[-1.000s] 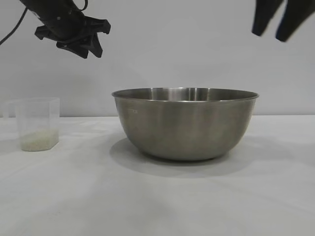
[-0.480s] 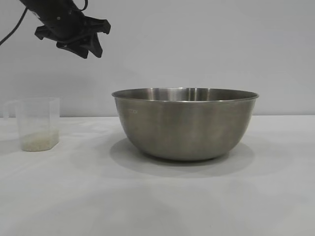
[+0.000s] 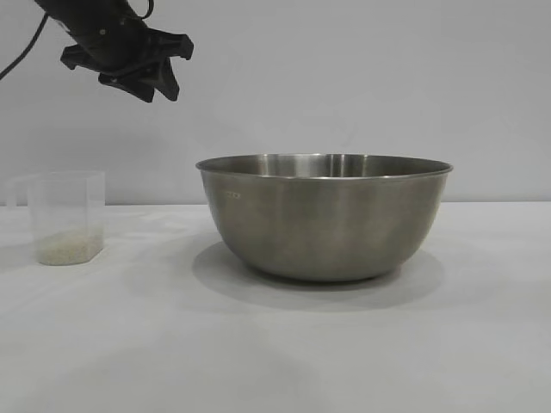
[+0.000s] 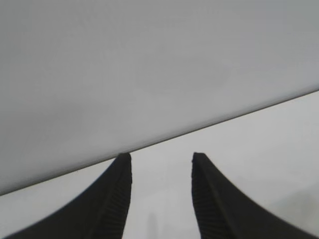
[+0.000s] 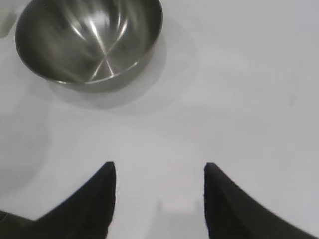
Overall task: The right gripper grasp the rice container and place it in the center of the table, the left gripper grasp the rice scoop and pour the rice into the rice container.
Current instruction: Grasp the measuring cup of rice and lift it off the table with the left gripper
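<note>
Steel rice container [image 3: 324, 217] stands upright at approx. centre of the white table [image 3: 275, 353], rolled rim level, bare surface all round it; inner bottom not visible from the exterior view, and the right wrist view [image 5: 89, 42] shows bare metal w/ glare streaks only. Clear plastic rice scoop [image 3: 66, 216] stands upright near the table's left edge, well apart from the container, w/ a shallow layer of rice [image 3: 67, 249] at its bottom; handle side just inside the frame edge. Left gripper [image 3: 153, 76] hangs high above the table, up and to the right of the scoop, touching nothing; its arm is cropped at the top-left corner. In the left wrist view, fingers [image 4: 112, 199] stand parted w/ nothing between them, only wall and table edge beyond. Right gripper [image 5: 159, 199] is outside the exterior view; its own wrist view shows the fingers spread, empty, over bare table, clear of the container.
</note>
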Controlling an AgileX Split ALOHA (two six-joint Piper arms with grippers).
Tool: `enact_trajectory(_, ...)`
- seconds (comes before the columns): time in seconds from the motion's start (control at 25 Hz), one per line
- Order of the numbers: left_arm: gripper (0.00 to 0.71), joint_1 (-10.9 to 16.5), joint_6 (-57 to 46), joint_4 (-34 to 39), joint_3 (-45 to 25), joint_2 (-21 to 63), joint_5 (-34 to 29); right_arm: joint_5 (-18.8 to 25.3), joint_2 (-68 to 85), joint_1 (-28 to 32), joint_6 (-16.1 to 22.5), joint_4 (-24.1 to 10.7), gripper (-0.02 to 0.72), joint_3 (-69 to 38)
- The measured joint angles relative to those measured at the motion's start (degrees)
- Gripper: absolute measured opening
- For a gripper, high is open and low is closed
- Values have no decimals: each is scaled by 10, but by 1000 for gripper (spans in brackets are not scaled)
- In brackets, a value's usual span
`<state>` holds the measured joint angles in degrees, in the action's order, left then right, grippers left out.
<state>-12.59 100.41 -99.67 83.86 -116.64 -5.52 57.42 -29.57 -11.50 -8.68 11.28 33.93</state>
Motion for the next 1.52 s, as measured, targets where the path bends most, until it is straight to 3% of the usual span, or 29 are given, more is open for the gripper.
enact_trajectory(0.24, 244, 0, 0, 0, 0, 0, 0, 32, 95, 0, 39, -39, 330, -43)
enact_trajectory(0.6, 244, 0, 0, 0, 0, 0, 0, 69, 202, 0, 55, -53, 330, -59)
enact_trajectory(0.88, 244, 0, 0, 0, 0, 0, 1, 74, 287, 0, 113, -89, 330, -60)
enact_trajectory(1.52, 244, 0, 0, 2, 0, 20, 14, 78, 305, 0, 109, -88, 330, -60)
